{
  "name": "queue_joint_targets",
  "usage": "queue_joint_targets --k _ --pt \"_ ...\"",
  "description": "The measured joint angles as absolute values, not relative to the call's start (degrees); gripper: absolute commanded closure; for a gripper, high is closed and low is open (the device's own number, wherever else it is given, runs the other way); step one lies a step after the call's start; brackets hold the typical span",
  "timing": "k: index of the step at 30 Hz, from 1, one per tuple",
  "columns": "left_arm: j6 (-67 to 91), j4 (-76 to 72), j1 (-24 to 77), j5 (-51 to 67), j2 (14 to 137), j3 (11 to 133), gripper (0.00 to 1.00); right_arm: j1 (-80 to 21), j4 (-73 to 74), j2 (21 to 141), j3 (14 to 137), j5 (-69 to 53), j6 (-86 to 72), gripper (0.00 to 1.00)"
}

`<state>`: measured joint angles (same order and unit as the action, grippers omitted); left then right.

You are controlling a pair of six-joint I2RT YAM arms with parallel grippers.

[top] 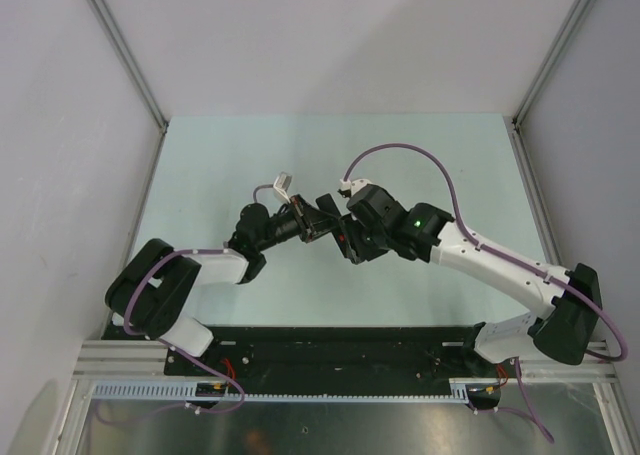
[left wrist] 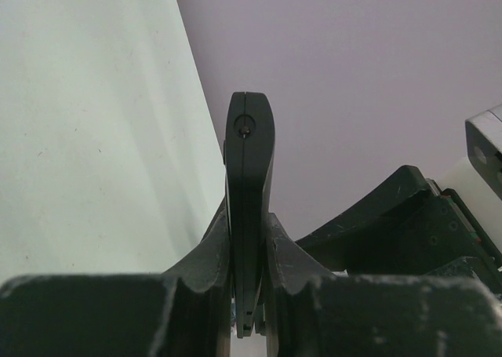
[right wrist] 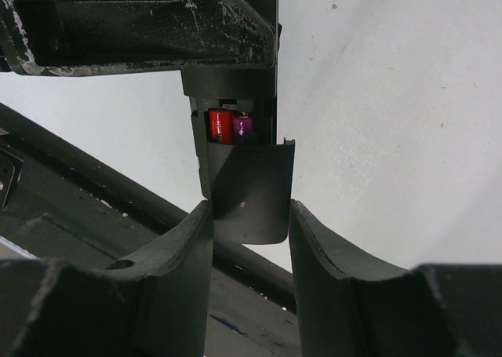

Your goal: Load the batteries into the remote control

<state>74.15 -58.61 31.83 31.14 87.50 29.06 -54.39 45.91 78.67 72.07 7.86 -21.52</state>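
Pale green bench [top: 230, 165], grey walls | left claw [left wrist: 249, 224] clamped on remote control [left wrist: 249, 153], edge-on, above bench centre | right claw [right wrist: 249, 216] pinching cover [right wrist: 249, 180] beside seated batteries [right wrist: 229, 126] | remote likely light, rigid, slick: grip flat faces

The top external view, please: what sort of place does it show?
Probably a robotics lab test cell: plain white walls, aluminium frame posts, and a pale green table.
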Motion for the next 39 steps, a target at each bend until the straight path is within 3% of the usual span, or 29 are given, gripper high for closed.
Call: queue_joint_targets --k 39 --pt "74.63 -59.09 32.67 30.98 88.58 29.08 1.00 -54.76 46.63 80.49 74.06 9.30 -20.32 0.76"
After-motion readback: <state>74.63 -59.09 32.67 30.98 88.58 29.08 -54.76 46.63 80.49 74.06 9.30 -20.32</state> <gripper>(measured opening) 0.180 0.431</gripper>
